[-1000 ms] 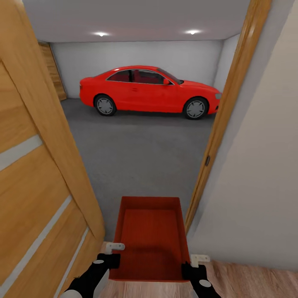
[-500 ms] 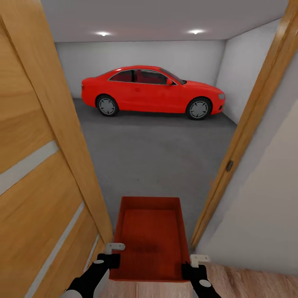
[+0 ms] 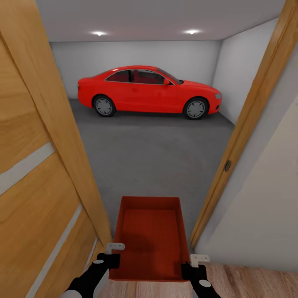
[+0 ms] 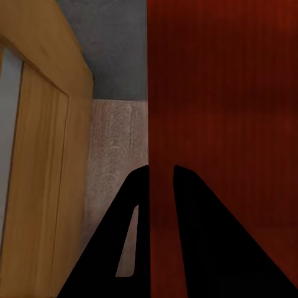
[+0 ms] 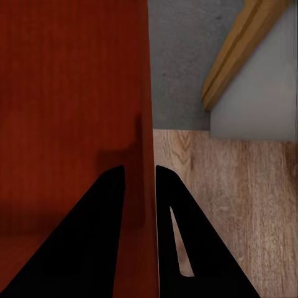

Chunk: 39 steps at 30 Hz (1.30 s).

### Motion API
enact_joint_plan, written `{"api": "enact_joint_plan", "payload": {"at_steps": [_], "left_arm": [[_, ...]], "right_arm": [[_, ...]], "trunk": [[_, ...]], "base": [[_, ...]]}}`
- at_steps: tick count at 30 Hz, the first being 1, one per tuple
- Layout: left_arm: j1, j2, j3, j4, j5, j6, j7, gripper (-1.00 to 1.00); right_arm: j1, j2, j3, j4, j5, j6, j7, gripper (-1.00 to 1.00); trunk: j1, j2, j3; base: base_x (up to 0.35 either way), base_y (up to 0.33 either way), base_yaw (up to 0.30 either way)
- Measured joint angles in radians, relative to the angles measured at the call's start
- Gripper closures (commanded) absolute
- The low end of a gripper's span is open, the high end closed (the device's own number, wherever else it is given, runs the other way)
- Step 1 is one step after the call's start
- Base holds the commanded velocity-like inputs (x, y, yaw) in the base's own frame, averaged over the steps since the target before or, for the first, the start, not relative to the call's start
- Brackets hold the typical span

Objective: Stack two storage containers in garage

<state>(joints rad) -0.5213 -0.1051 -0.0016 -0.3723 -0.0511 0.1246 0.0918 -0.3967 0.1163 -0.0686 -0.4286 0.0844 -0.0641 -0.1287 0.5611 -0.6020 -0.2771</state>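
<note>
One orange-red storage container (image 3: 150,236), open-topped with a ribbed bottom, is held level in front of me at the doorway into the garage. My left gripper (image 3: 108,260) is shut on its left wall and my right gripper (image 3: 191,267) on its right wall, both near the rear corners. In the left wrist view, the left gripper (image 4: 160,169) pinches the thin red container (image 4: 230,124) wall between its black fingers. The right wrist view has the right gripper (image 5: 138,167) clamped the same way on the container (image 5: 68,93). Beyond lies the garage's dark grey concrete floor (image 3: 153,153).
An open wooden door (image 3: 37,165) stands close on the left. The wooden door frame (image 3: 244,132) and a pale wall (image 3: 265,215) stand close on the right. A red car (image 3: 149,89) is parked along the garage's far wall. Light wood plank flooring (image 3: 248,281) lies under me.
The whole view has shifted as the camera moved toward the doorway, so more of the garage's right wall shows. The container stays in the same place between both grippers.
</note>
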Motion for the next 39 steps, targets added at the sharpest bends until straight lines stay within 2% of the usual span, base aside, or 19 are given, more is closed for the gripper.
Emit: {"api": "enact_joint_plan", "payload": {"at_steps": [17, 27, 39], "left_arm": [[0.0, 0.0, 0.0, -0.001, 0.0, 0.0, 0.0, 1.0], [0.0, -0.001, 0.0, 0.0, 0.0, 0.0, 0.002, 1.0], [0.0, 0.0, 0.0, 0.0, 0.0, 0.001, 0.001, 1.0]], "right_arm": [[0.0, 0.0, 0.0, 0.0, 0.0, -0.001, 0.0, 1.0], [0.0, -0.001, 0.0, 0.0, 0.0, 0.0, 0.001, 1.0], [0.0, 0.0, 0.0, 0.0, 0.0, 0.0, 0.0, 1.0]], "trunk": [[0.0, 0.0, 0.0], [0.0, 0.0, 0.0], [0.0, 0.0, 0.0]], "base": [[0.0, 0.0, -0.144], [0.0, 0.003, -0.012], [0.047, 0.148, 0.0]]}}
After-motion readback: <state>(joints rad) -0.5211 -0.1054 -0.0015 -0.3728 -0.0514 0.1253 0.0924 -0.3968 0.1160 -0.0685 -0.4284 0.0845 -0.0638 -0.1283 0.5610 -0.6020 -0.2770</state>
